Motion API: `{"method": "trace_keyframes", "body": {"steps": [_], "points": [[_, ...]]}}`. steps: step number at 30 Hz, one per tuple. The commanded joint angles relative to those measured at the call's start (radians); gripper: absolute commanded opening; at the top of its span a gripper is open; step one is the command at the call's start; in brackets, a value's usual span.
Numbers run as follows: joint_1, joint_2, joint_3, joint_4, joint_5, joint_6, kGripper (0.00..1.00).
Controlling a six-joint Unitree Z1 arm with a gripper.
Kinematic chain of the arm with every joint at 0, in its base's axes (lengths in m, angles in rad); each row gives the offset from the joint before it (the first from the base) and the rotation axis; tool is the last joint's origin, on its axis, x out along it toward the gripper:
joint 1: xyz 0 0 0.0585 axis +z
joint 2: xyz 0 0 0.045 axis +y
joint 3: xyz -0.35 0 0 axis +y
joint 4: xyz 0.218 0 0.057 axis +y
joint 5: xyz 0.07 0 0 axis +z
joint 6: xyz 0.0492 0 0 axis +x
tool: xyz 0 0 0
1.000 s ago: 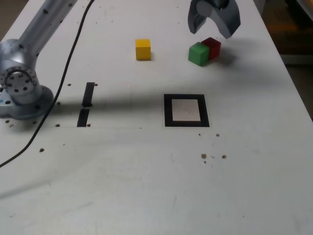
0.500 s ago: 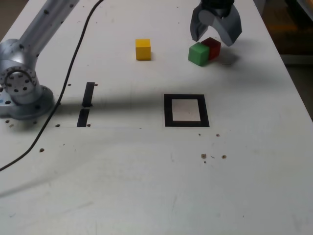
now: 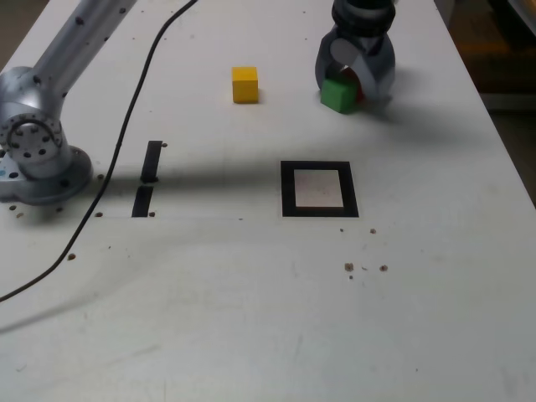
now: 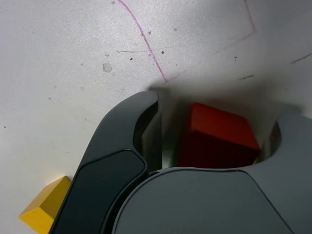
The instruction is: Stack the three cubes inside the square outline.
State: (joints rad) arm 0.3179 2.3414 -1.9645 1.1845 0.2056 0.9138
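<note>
Pincer (image 4: 219,117) jaws stand spread around the red cube (image 4: 219,136) on the table (image 3: 209,293), green cube (image 3: 338,95) just beside it, yellow cube (image 3: 245,85) and square outline (image 3: 289,191) apart from them.

No readable text, labels, brands, numbers or signs found in either current view; nothing legible to log.

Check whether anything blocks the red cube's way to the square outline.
Yes, partly: the green cube sits beside the red cube, on the side toward the square outline. Nothing else visible stands between them; lifting first would probably clear it.
</note>
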Motion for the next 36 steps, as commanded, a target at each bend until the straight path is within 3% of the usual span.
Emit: {"method": "trace_keyframes", "body": {"steps": [1,7,17,22,26,30,33,36], "points": [[-0.001,-0.004,-0.001,-0.004,0.000,-0.013,0.64],[-0.003,-0.003,-0.016,-0.007,-0.005,-0.058,0.43],[-0.003,-0.015,-0.025,-0.002,-0.008,-0.062,0.32],[-0.003,-0.049,-0.043,0.026,-0.006,-0.068,0.31],[0.000,-0.098,-0.111,0.106,-0.001,-0.076,0.31],[-0.004,-0.176,-0.195,0.258,-0.003,-0.129,0.31],[-0.043,-0.255,-0.181,0.364,-0.011,-0.246,0.31],[-0.115,-0.308,-0.108,0.400,-0.025,-0.397,0.31]]}}
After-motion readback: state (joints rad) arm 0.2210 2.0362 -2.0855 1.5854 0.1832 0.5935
